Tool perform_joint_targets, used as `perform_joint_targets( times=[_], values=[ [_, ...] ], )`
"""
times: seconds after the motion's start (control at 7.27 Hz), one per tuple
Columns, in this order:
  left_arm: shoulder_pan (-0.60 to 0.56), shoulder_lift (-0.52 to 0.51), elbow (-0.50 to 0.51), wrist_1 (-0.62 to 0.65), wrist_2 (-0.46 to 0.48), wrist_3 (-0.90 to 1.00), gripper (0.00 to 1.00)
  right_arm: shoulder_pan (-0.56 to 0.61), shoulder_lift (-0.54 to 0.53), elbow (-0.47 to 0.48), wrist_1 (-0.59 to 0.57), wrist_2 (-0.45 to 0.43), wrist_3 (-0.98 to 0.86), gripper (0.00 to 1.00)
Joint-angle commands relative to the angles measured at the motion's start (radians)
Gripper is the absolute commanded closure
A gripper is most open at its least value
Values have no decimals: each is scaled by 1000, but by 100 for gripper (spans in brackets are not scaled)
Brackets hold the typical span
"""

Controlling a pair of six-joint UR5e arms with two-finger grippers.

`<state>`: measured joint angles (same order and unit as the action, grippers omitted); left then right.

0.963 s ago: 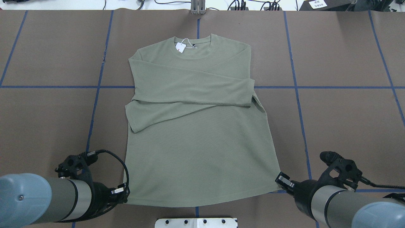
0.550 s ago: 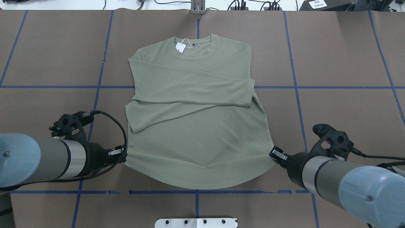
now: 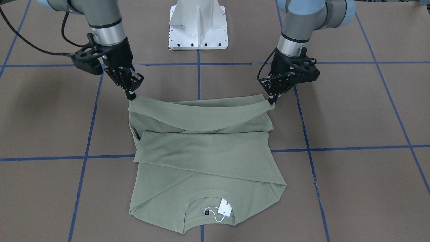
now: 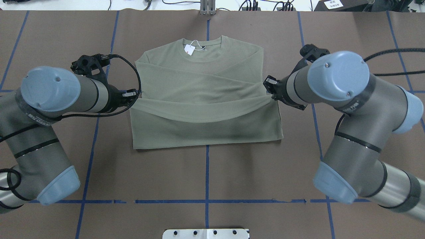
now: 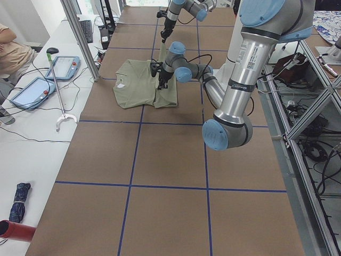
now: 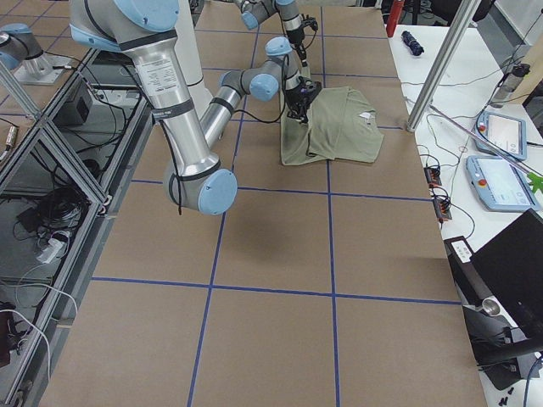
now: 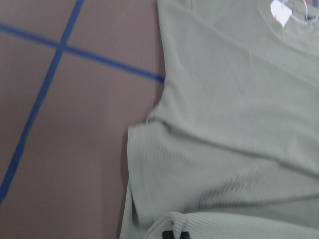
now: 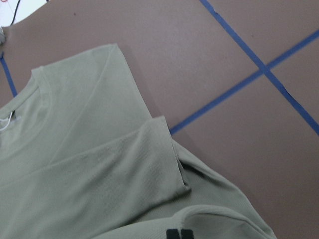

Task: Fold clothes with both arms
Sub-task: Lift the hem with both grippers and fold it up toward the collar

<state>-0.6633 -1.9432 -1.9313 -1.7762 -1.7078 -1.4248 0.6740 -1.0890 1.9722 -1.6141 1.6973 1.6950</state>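
Gripping the sage-green shirt (image 4: 206, 76) by both corners of its hem (image 3: 201, 116), left gripper (image 3: 271, 100) and right gripper (image 3: 131, 96) both clenched on cloth; lying flat on the table (image 4: 149, 172) from the collar (image 4: 215, 42) back to the fold, hem raised and sagging midway toward the collar, above the crossed sleeves (image 4: 186, 83); best carried level and in step, laid just short of the collar, then released together.

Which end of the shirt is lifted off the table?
The hem, held at its corners by the left gripper and right gripper; the collar end lies flat.
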Motion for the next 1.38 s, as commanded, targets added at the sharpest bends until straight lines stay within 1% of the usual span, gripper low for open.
perform_joint_targets(
  times=[0.0, 0.14, 0.28, 0.41, 0.55, 0.69, 0.83, 0.96, 1.1, 1.24],
  values=[
    [-77, -64, 194, -153, 3, 56, 100, 96, 137, -232, 8, 15, -96, 100],
    [-100, -100, 318, -286, 4, 56, 100, 104, 229, -415, 108, 12, -95, 100],
    [-119, -146, 439, -380, 7, 58, 100, 142, 250, -550, 241, 15, -98, 100],
    [-128, -205, 562, -437, 14, 61, 100, 163, 292, -672, 331, 13, -101, 100],
    [-151, -223, 634, -497, 17, 85, 100, 171, 325, -737, 341, 12, -110, 100],
    [-168, -224, 684, -547, 31, 131, 100, 171, 342, -806, 373, 2, -136, 100],
    [-168, -244, 716, -564, 31, 136, 100, 171, 346, -843, 428, 2, -136, 100],
    [-168, -265, 747, -566, 31, 136, 100, 174, 351, -872, 436, 1, -138, 100],
    [-167, -288, 767, -566, 31, 136, 100, 176, 357, -875, 439, 1, -138, 100],
    [-167, -289, 772, -566, 31, 136, 100, 174, 363, -880, 442, 2, -138, 100]
  ],
)
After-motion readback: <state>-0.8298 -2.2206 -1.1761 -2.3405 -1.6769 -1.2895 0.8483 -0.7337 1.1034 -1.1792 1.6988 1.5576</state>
